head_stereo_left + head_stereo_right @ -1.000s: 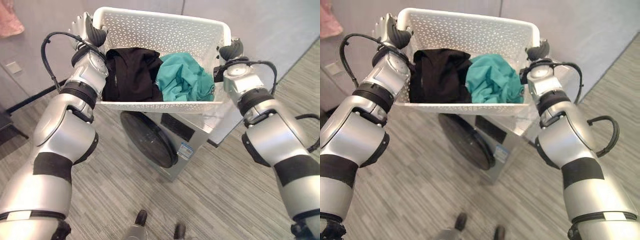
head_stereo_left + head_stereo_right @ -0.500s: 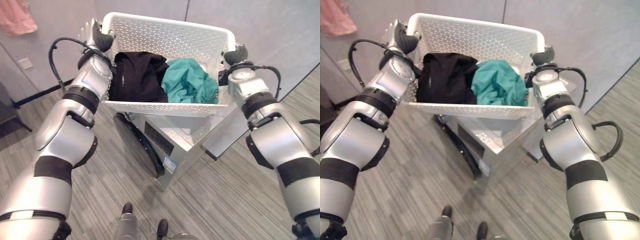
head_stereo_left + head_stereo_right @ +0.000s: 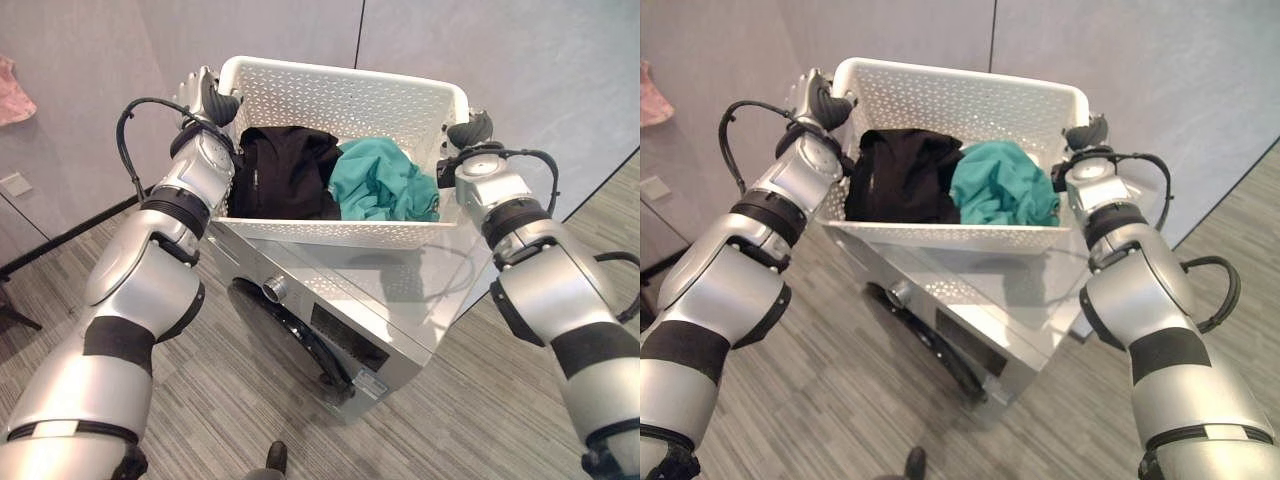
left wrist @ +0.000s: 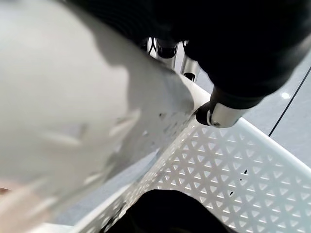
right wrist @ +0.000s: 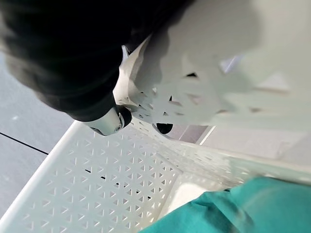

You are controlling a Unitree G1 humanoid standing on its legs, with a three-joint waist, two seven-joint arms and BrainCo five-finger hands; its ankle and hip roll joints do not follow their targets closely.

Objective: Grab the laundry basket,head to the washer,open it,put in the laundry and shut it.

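I hold a white perforated laundry basket [image 3: 340, 232] up in front of me, just above the top of the silver washer [image 3: 400, 320]. Inside lie a black garment [image 3: 285, 185] on the left and a teal garment [image 3: 385, 185] on the right. My left hand [image 3: 212, 98] is shut on the basket's left rim, its thumb [image 4: 224, 112] hooked over the edge. At the opposite end my right hand [image 3: 468, 130] is shut on the right rim, thumb [image 5: 108, 121] curled over it. The washer's round dark door [image 3: 290, 335] is closed.
Grey wall panels [image 3: 520, 60] stand close behind the washer. Grey striped flooring [image 3: 230, 410] spreads to the left and front. A pink cloth [image 3: 14, 90] hangs on the wall at the far left.
The view has shifted as I came closer to the washer; its top now lies right beneath the basket. Both hands keep their hold on the rims.
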